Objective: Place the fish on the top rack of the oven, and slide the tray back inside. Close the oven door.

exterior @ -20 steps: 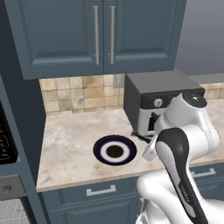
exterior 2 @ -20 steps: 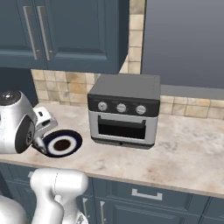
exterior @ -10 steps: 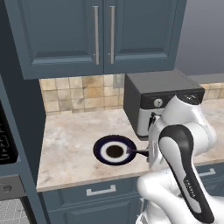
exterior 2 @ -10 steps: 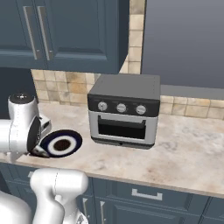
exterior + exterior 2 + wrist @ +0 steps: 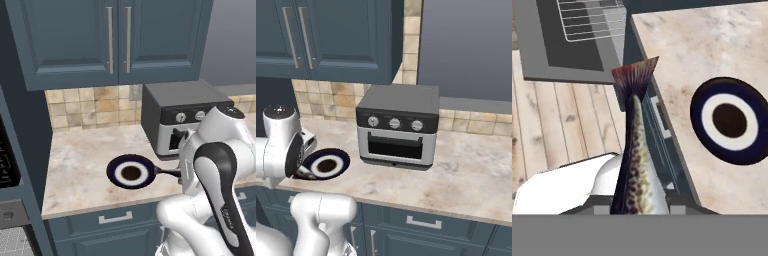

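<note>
Clamped shut on the fish (image 5: 633, 165) in the hand view, with the speckled body rising from 6 o'clock and the reddish tail fanned toward 12, over the counter's front edge. At 3 o'clock, well apart from the catch, the dark blue white-ringed plate (image 5: 732, 120) flat on the marbled countertop (image 5: 702, 55). At 11 o'clock, far below past the wooden floor (image 5: 567, 130), the lowered oven door (image 5: 542, 45) with the wire top rack (image 5: 592, 19) drawn out above it. Blue cabinet front and a drawer pull (image 5: 660, 116) directly under the tail.

From the left base view, white arm folded at 4 o'clock, elbow high, wrist dipped just right of the plate (image 5: 131, 172), gripper (image 5: 172, 174) low at the counter edge. Toaster oven (image 5: 182, 117) close behind the wrist at 2 o'clock; upper cabinets (image 5: 115, 40) overhead. Open counter to the plate's left. From the right base view, arm at 9 o'clock, partly covering the plate (image 5: 327, 163); toaster oven (image 5: 398, 130) at centre.
</note>
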Tool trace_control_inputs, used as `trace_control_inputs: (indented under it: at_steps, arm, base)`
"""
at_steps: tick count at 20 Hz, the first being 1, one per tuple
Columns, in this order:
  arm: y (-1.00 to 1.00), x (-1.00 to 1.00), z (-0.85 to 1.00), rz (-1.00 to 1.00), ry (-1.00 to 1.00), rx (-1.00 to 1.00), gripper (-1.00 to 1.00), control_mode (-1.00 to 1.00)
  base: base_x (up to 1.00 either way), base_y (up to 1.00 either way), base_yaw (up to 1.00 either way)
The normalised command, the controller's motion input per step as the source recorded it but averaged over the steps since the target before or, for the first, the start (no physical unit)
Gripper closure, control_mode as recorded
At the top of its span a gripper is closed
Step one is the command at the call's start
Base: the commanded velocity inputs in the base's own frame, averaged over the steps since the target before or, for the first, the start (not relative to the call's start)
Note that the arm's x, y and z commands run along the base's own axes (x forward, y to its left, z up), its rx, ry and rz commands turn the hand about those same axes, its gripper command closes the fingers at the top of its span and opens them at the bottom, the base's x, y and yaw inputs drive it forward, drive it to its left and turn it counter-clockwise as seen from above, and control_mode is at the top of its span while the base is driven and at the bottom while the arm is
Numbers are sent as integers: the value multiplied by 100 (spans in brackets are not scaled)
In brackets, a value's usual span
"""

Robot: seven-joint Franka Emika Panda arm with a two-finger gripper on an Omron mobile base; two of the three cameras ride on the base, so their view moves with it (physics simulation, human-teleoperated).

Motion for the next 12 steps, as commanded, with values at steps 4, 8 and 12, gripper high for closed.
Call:
trace_control_inputs:
  at_steps: [4, 8, 12]
  arm:
    - [-1, -9, 0, -7, -15, 0, 100, -100]
    - [0, -18, 0, -1, -12, 0, 100, -100]
    - [0, -38, 0, 0, -9, 0, 100, -100]
  base:
    - [0, 0, 0]
    - [0, 0, 0]
    - [0, 0, 0]
